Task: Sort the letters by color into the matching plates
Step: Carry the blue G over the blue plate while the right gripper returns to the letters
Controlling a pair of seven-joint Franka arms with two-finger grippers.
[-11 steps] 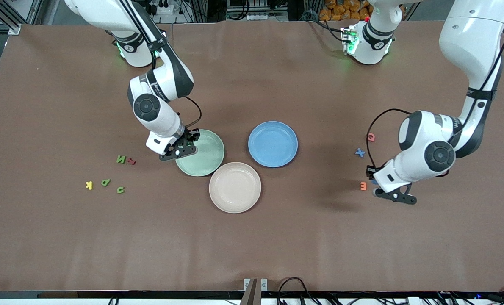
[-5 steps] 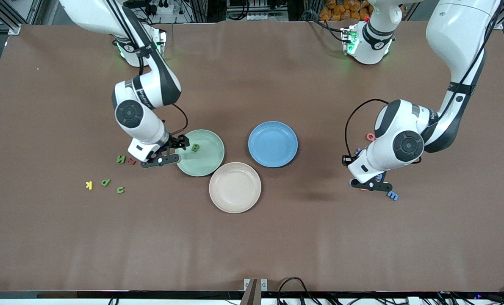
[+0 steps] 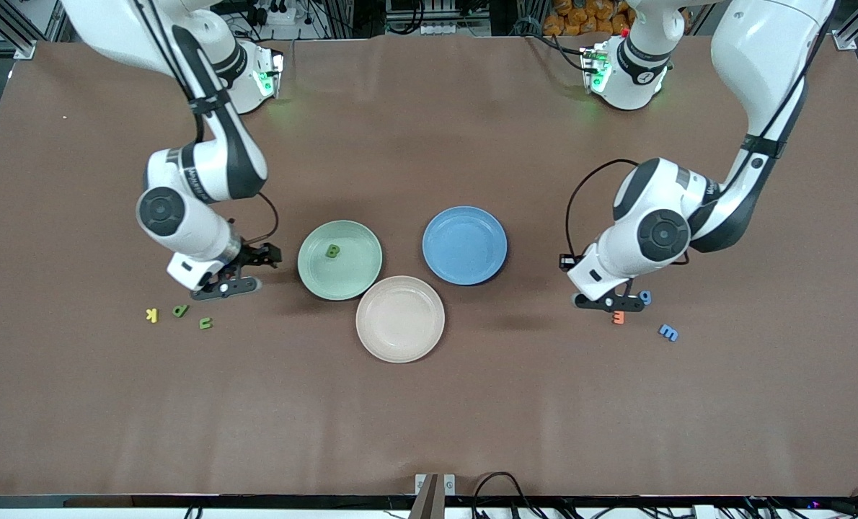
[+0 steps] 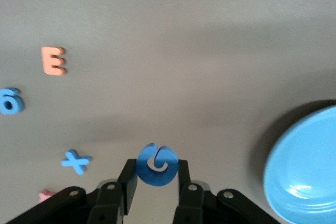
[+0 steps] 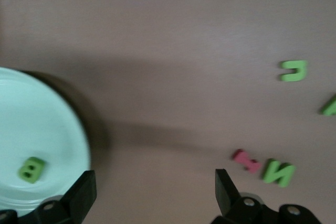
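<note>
A green letter B point(image 3: 332, 251) lies in the mint green plate point(image 3: 357, 277). My right gripper point(image 3: 257, 269) hangs open and empty beside that plate, toward the right arm's end, over a green N point(image 5: 278, 172) and a red letter point(image 5: 247, 161). A green U point(image 3: 205, 323) and a green P point(image 3: 179, 311) lie nearer the camera. My left gripper point(image 4: 155, 170) is shut on a round blue letter point(image 4: 156, 165) above the table. It is beside the blue plate point(image 3: 464, 245), toward the left arm's end. A blue 6 point(image 3: 644, 296), a blue m point(image 3: 668, 332) and a blue X point(image 4: 75, 161) lie around it.
A beige-pink plate point(image 3: 400, 318) sits nearer the camera, between the two other plates. A yellow K point(image 3: 152, 314) lies by the green P. An orange E point(image 3: 618, 316) lies under the left gripper's edge.
My right gripper opened, left the green B in the green plate and moved toward the right arm's end. My left gripper carried the blue letter toward the blue plate.
</note>
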